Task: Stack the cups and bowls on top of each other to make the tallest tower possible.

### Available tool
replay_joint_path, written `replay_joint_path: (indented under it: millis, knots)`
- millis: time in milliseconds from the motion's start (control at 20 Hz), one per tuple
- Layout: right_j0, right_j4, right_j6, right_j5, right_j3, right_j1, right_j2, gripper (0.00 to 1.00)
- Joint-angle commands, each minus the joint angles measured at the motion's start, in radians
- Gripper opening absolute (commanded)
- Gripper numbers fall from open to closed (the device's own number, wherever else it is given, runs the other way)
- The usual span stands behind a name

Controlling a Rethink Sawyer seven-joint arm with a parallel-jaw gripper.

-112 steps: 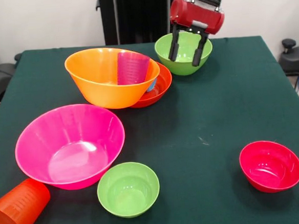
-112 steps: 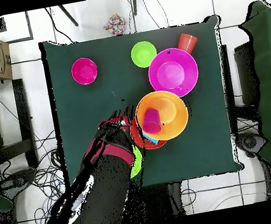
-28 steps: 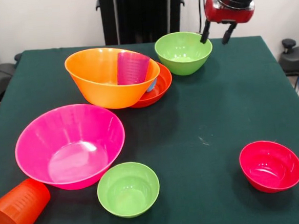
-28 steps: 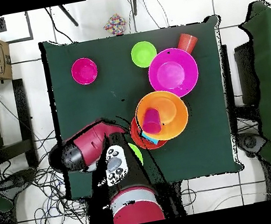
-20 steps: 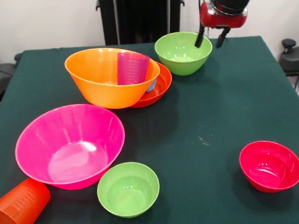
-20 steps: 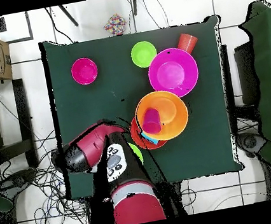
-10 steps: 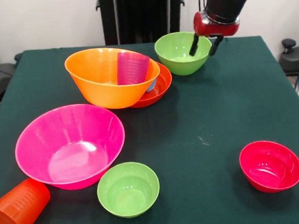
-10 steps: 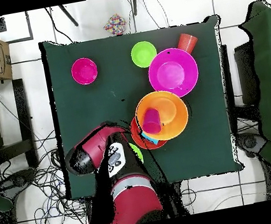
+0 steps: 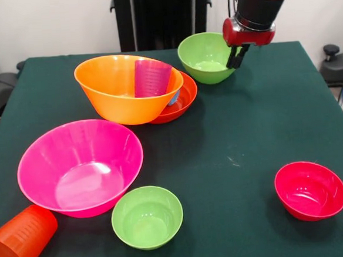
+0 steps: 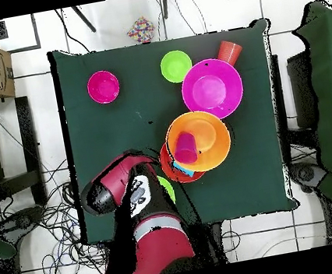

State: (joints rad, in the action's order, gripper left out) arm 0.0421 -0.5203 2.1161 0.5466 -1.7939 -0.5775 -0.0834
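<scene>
My gripper [image 9: 235,59] is shut on the right rim of the medium lime green bowl [image 9: 205,58] at the table's far side; the bowl tilts slightly. To its left stands the tower: a shallow red-orange bowl [image 9: 183,100] carries the large orange bowl [image 9: 113,88], which leans and holds a translucent purple cup [image 9: 151,78]. A sliver of a blue cup [image 9: 174,98] shows between the two bowls. In the overhead view the arm [image 10: 146,210] hides most of the green bowl [image 10: 167,190].
The large pink bowl [image 9: 80,167] sits front left, with an orange cup [image 9: 21,239] on its side at the table's front left corner. A small lime green bowl [image 9: 147,216] is front centre. At the front right is a small crimson bowl [image 9: 310,189].
The gripper came down from above the table's far right onto the green bowl's right rim and its fingers closed on it. The bowl has shifted and tipped slightly.
</scene>
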Motion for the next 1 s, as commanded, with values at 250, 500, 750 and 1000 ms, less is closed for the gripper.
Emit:
replay_joint_path:
  millis: [250, 500, 750, 1000]
  knots:
    - [-0.005, -0.072, -0.019, -0.02, 0.012, 0.053, -0.017, 0.0]
    - [-0.012, -0.067, -0.026, -0.017, 0.006, 0.047, -0.021, 0.0]
    - [0.003, -0.076, 0.005, -0.058, 0.002, 0.045, -0.006, 0.0]
    - [-0.006, -0.068, -0.016, -0.044, -0.004, 0.036, -0.019, 1.0]
